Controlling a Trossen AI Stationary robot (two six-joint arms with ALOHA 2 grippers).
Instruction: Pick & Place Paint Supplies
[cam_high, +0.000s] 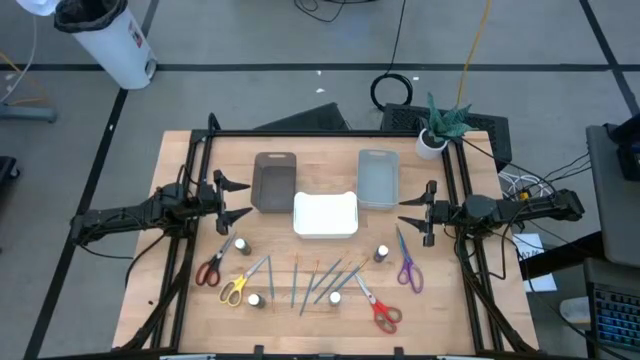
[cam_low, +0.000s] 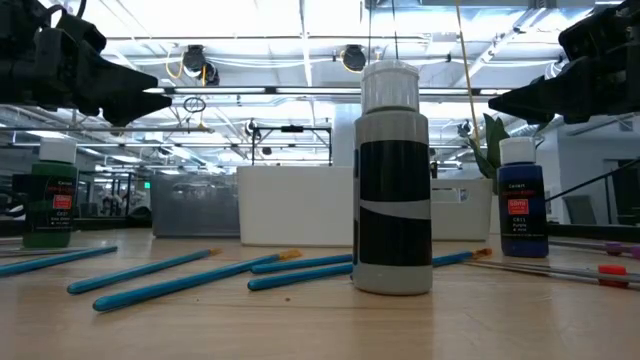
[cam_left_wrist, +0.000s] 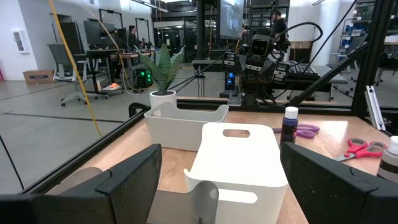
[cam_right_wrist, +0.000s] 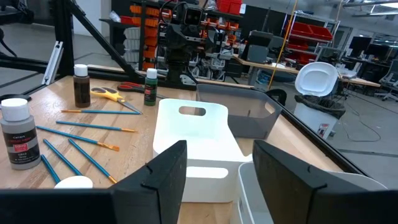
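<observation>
Blue brushes (cam_high: 318, 280) between paint bottles (cam_high: 381, 255)

Two dark, near-black jointed arms, seen from above. The left end effector (cam_high: 238, 200) and the right end effector (cam_high: 409, 212) each carried two tapering, pointed black fingers on a blocky black wrist housing. In the wrist views the fingers (cam_left_wrist: 127, 180) appeared as flat, matte black wedge-shaped plates with angular edges. Dark cables trailed from the right arm's rear segment.
</observation>
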